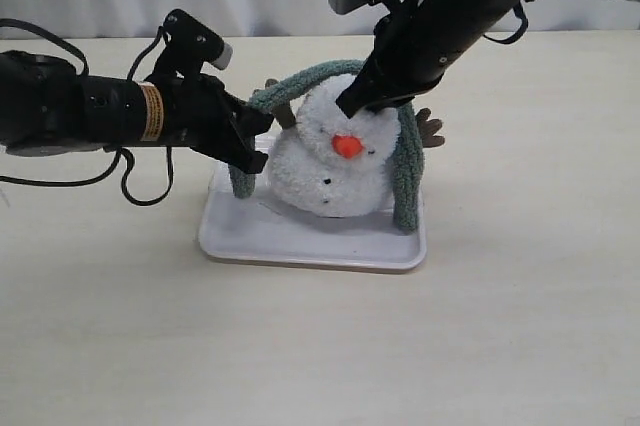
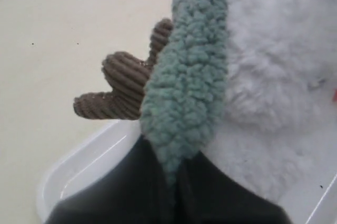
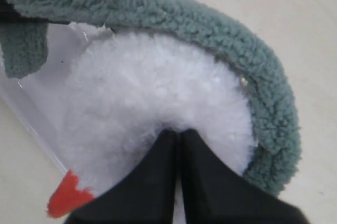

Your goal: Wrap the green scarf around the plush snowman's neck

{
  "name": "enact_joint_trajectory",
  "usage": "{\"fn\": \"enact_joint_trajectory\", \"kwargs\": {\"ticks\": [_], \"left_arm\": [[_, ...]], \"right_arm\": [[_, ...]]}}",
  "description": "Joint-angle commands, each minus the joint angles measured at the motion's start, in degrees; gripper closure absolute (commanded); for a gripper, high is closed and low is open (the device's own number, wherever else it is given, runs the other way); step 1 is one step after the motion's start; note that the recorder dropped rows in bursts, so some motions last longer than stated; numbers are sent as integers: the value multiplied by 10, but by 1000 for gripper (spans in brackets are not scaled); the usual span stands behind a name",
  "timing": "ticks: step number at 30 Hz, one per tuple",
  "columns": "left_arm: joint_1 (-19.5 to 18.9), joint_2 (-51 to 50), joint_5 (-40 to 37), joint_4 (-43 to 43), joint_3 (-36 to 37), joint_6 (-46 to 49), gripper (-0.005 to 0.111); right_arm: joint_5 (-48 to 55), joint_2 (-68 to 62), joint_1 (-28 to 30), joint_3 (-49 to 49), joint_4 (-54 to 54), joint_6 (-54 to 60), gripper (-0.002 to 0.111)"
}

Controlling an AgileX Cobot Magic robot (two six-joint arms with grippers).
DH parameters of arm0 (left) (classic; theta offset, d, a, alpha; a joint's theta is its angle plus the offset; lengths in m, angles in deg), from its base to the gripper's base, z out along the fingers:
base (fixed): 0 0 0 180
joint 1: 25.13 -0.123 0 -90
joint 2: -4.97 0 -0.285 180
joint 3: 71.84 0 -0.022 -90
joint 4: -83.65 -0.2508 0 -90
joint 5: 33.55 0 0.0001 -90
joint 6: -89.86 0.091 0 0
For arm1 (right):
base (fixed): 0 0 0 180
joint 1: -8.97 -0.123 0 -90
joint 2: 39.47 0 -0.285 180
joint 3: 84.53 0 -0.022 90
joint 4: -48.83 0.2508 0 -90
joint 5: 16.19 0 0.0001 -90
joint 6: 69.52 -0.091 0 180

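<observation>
The plush snowman [image 1: 330, 161] sits on a white tray [image 1: 300, 241], its orange nose [image 1: 347, 146] facing the camera. The green scarf [image 1: 408, 176] arches over the back of its head, with one end hanging down each side. My left gripper [image 1: 258, 131] is shut on the scarf's left part, and the fuzzy strip [image 2: 184, 92] narrows into the closed jaws [image 2: 176, 182]. My right gripper [image 1: 358, 106] is shut on the white fur at the top of the snowman's head [image 3: 158, 92], its tips [image 3: 178, 134] buried in the fluff. The scarf [image 3: 210, 29] curves behind the head. I cannot make out the neck crease.
A brown corduroy twig arm [image 2: 121, 84] sticks out beside the scarf, above the tray's rim [image 2: 79, 166]. The other twig arm [image 1: 430, 128] shows at the snowman's left. The tray rests on a pale tabletop [image 1: 520, 326].
</observation>
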Motion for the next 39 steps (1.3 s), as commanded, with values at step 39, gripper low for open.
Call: {"fn": "enact_joint_trajectory", "kwargs": {"ticks": [39], "left_arm": [[0, -62, 150, -275, -22, -274, 61]], "right_arm": [[-137, 71, 0, -33, 17, -41, 88]]}}
